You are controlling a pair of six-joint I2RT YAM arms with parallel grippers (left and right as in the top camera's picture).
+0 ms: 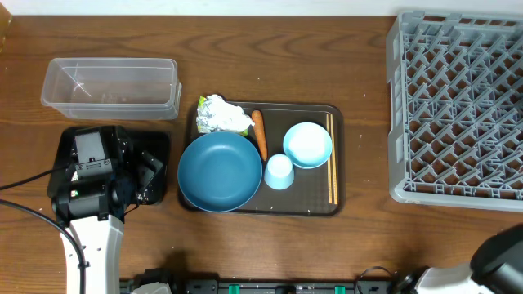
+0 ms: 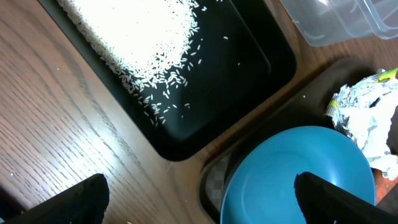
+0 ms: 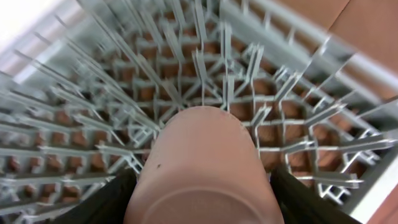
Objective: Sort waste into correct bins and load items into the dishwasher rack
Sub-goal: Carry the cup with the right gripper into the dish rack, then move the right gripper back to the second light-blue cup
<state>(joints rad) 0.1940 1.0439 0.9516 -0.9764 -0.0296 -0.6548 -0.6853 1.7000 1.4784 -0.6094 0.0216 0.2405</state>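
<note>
My left gripper is open, well above the black tray holding white rice, left of the dark-blue bowl. From overhead, that bowl, the wrapper, carrot, small light-blue bowl, light-blue cup and chopsticks lie on the brown serving tray. The clear tub stands at back left. My right gripper is shut on a pinkish-brown cup, above the grey rack.
The rack fills the right side of the table. My left arm covers most of the black tray. The right arm shows only at the bottom right corner. The wrapper is beside the bowl.
</note>
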